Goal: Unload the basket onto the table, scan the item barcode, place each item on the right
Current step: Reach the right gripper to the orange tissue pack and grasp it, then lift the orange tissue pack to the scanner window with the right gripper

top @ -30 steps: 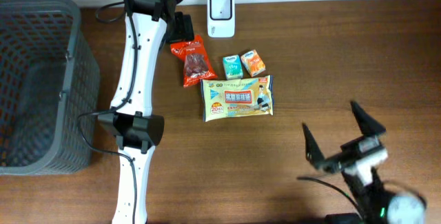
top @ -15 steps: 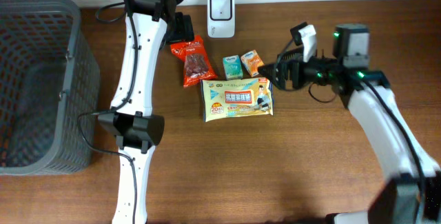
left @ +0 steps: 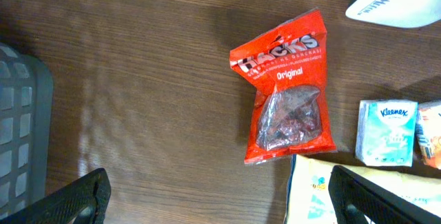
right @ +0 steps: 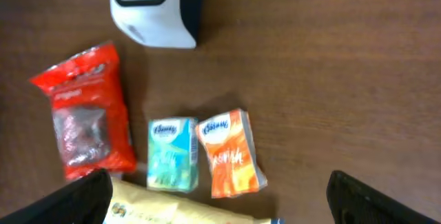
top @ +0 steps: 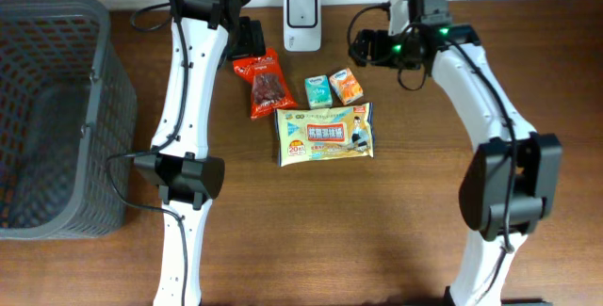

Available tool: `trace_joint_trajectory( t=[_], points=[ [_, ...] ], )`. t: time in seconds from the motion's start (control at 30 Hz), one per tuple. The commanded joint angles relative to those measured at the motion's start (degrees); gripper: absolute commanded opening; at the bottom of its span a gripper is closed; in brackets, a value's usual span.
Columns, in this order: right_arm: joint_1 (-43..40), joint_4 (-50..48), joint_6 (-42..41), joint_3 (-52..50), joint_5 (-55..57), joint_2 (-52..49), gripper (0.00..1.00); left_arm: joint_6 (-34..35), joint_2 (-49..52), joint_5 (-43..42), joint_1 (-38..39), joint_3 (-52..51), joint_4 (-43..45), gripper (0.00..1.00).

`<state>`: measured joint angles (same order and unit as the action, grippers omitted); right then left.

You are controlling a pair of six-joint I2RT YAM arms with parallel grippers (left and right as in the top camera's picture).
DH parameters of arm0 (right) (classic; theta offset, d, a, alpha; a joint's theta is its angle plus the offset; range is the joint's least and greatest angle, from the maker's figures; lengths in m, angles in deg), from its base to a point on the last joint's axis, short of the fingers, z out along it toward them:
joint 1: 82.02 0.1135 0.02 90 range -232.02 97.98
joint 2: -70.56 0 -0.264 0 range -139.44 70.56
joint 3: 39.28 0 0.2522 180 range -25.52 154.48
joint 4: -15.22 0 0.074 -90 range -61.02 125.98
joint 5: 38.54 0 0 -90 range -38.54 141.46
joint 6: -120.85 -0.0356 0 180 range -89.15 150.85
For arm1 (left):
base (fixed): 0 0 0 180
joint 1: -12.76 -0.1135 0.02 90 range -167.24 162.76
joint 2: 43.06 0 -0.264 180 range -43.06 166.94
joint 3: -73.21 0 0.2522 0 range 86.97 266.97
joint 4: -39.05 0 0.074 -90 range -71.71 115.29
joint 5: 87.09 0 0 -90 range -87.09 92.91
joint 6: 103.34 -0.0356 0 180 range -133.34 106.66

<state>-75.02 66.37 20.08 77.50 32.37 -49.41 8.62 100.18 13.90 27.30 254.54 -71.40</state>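
Basket (top: 107, 108) closing the left, scanner (top: 301, 21) behind packets (top: 325, 135), open wood (top: 396, 231) in front

The wooden surface (top: 396, 221) carries a grey basket (top: 57, 7), white scanner (top: 301, 21), red candy bag (top: 266, 83), teal tissue pack (top: 317, 90), orange tissue pack (top: 346, 86) and yellow pack (top: 326, 134).

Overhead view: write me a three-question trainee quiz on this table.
1. True or false: the left gripper and right gripper are both open and empty.
2. Which lies directly beside the teal Kleenex pack? A) orange pack B) grey basket C) white scanner
3. How many packaged items lie on the table?
Key: 1 true; 2 A; 3 four.
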Motion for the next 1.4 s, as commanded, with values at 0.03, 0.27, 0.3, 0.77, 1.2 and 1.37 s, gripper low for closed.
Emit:
trace_joint_trajectory(
  t=[0.03,0.27,0.3,0.77,1.2,1.37],
  points=[
    [1.0,-2.5,3.3,0.4,1.8,-4.4,0.99,0.3,-0.9,0.4,0.1,0.4,0.0,0.99],
    [1.0,-4.9,7.5,0.4,-5.7,-11.7,0.74,0.3,-0.9,0.4,0.1,0.4,0.0,0.99],
    [1.0,-5.1,7.3,0.4,-5.8,-12.2,0.7,0.3,-0.9,0.4,0.1,0.4,0.0,0.99],
    [1.6,-5.0,7.3,1.0,-5.8,-16.5,0.04,0.3,-0.9,0.4,0.1,0.4,0.0,0.99],
    [2.0,-17.2,10.9,12.7,-5.7,-14.3,0.04,0.3,-0.9,0.4,0.1,0.4,0.0,0.99],
    [6.9,-28.3,28.7,12.7,10.5,-14.5,0.04,0.3,-0.9,0.4,0.1,0.4,0.0,0.99]
  ],
)
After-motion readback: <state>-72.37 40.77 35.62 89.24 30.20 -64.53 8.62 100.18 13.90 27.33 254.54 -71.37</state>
